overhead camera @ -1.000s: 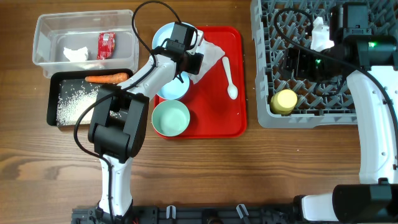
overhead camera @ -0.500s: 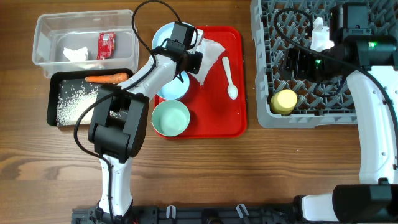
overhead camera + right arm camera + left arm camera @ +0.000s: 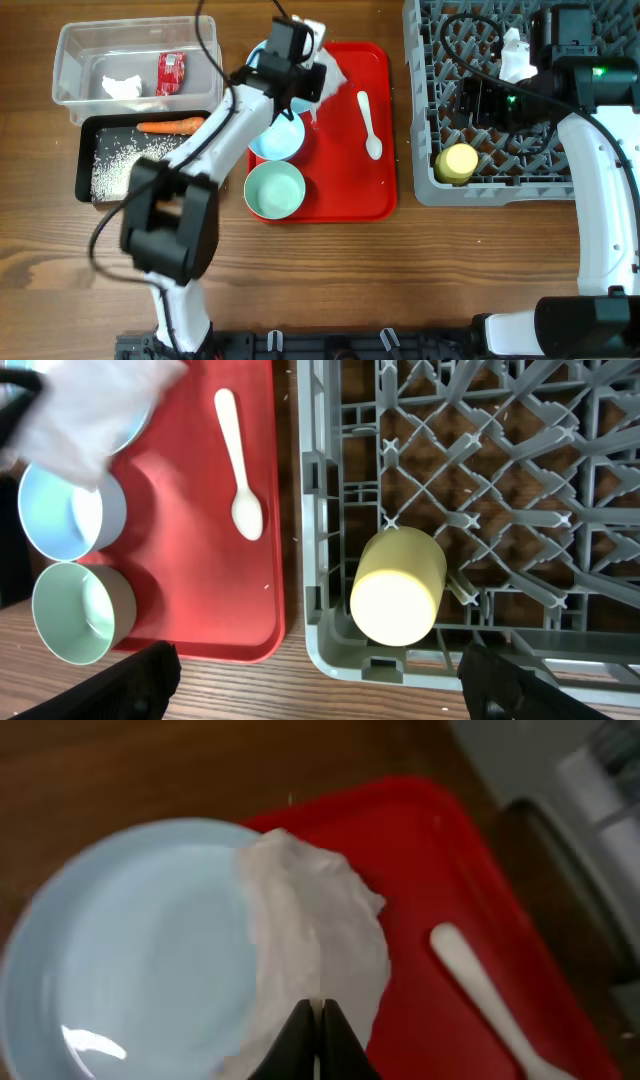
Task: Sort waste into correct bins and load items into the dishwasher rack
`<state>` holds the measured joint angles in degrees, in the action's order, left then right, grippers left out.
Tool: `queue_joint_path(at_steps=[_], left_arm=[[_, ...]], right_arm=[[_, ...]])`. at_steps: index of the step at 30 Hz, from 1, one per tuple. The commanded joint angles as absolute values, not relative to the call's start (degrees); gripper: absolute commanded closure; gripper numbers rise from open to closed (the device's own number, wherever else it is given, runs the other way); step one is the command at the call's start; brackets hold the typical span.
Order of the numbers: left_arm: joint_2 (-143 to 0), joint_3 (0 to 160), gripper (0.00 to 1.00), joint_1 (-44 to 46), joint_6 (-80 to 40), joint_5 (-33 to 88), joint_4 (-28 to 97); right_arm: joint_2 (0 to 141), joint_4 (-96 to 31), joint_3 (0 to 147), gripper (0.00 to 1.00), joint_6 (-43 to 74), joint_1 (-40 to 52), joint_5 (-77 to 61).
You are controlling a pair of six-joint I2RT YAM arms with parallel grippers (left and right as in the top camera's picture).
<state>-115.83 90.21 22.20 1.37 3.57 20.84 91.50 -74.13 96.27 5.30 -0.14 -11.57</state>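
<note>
red tray (image 3: pixel 345 170), white napkin (image 3: pixel 320 940), pale blue plate (image 3: pixel 130 940), mint bowl (image 3: pixel 274 190), yellow cup (image 3: pixel 457 163)

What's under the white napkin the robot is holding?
Under the napkin, pinched in the left gripper, are the edge of the pale blue plate and the red tray. Anything right beneath it is hidden.

I read the brown wooden tabletop (image 3: pixel 420 280) as satin, grain showing. Flat red plastic tray (image 3: pixel 345 185): smooth, glossy. Pale blue round plate (image 3: pixel 130 950): glossy w/ highlight. Crumpled white paper napkin (image 3: pixel 320 940): matt, creased. Grey plastic peg rack (image 3: pixel 340 650): matt. Clear plastic tub (image 3: pixel 66 70): see-thru; matt black tub (image 3: pixel 85 165): dull.
</note>
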Motion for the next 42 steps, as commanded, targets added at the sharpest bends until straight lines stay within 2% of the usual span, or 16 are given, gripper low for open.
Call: queue_joint_path(at_steps=[1, 11, 22, 29, 30, 31, 33, 35, 42], left_arm=[[-108.7, 90.3, 0.96, 22.1, 0.4, 4.4, 20.6], [-105.4, 90.3, 0.96, 14.2, 0.4, -2.7, 22.1], [-105.4, 90.3, 0.96, 1.3, 0.4, -2.9, 23.9], [-106.7, 90.3, 0.95, -3.6, 0.4, -2.9, 26.3], [-107.0, 90.3, 0.92, -4.1, 0.4, -2.9, 26.5], [-107.4, 90.3, 0.83, -4.6, 0.4, -2.9, 26.6], [-108.1, 90.3, 0.46, -5.5, 0.4, -2.9, 26.6], [-108.6, 90.3, 0.0, -6.3, 0.4, -2.9, 26.4], [-108.2, 90.3, 0.0, -7.9, -3.3, -2.9, 26.5]], right_arm=[[91.5, -74.1, 97.0, 0.07, 6.0, 0.1, -12.1], [91.5, -74.0, 97.0, 0.07, 6.0, 0.1, -12.1], [91.5, -73.1, 97.0, 0.07, 6.0, 0.1, -12.1], [91.5, -73.0, 97.0, 0.07, 6.0, 0.1, -12.1], [91.5, -72.9, 97.0, 0.07, 6.0, 0.1, -12.1], [91.5, -73.0, 97.0, 0.07, 6.0, 0.1, -12.1], [91.5, -73.1, 97.0, 0.07, 6.0, 0.1, -12.1], [91.5, -73.3, 97.0, 0.07, 5.9, 0.1, -12.1], [91.5, -73.3, 97.0, 0.07, 6.0, 0.1, -12.2]])
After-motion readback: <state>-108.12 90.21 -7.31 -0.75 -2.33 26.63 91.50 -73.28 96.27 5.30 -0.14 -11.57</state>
